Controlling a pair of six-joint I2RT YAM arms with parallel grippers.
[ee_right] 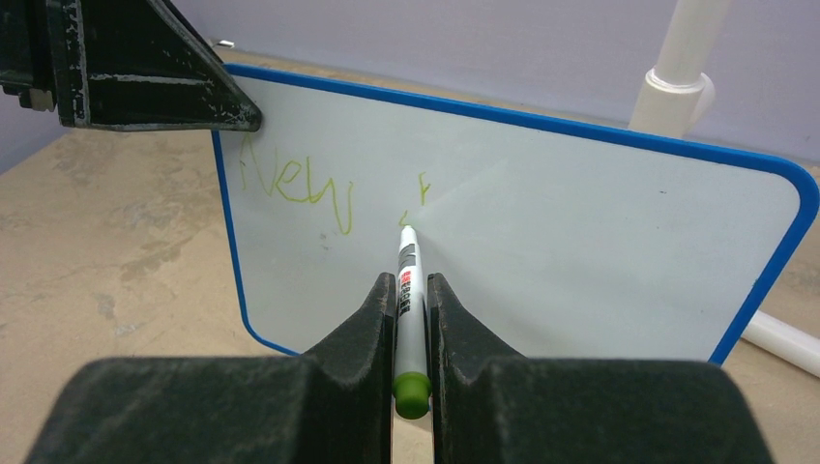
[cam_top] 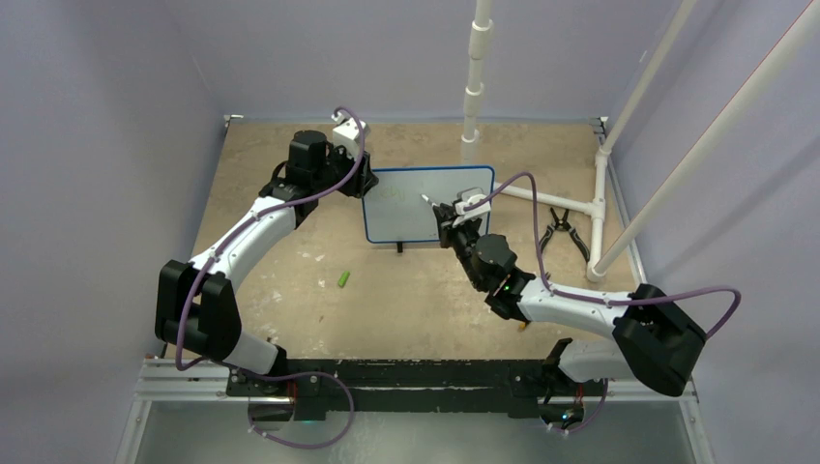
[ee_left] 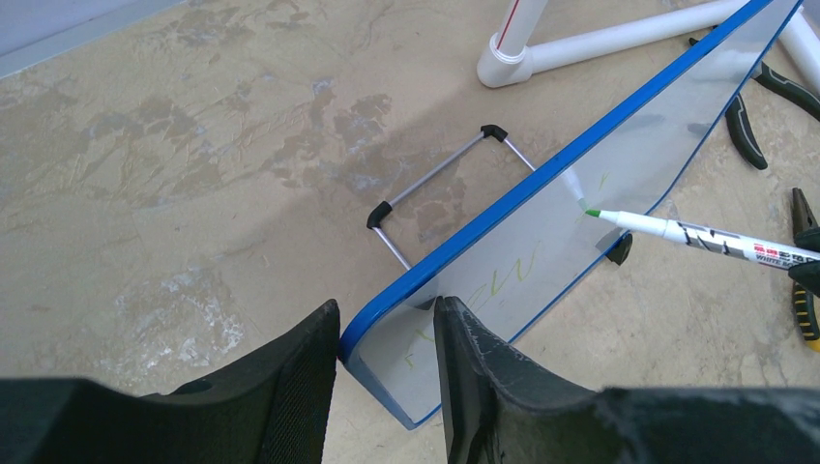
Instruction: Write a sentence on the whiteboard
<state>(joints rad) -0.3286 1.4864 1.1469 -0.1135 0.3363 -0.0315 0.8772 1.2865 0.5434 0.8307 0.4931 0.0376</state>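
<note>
With the right gripper [ee_right: 411, 282] clamped tight on the white green-tipped whiteboard marker [ee_right: 410, 324], its tip on the board face, the step in hand looks like starting word two. The left gripper [ee_left: 385, 309] has narrow jaws straddling the board's upper left corner; I cannot tell if both pads pinch it. The small white whiteboard with thin blue frame [ee_right: 580, 232] leans on a thin wire stand [ee_left: 440, 184] at mid-table. The faint green handwritten sentence [ee_right: 295, 184] so far reads "New" plus two short strokes at the tip.

To do it well, use light, even pressure so the board doesn't tip back. The left side should brace firmly. Use short strokes, match the height of "New" and keep a clear gap.

Containers: none visible. Loose items: a small green marker cap [cam_top: 343, 279] on the tan tabletop [cam_top: 406, 309], and black-handled pliers [cam_top: 561, 232] beside the white PVC pipe frame [cam_top: 541, 201].
</note>
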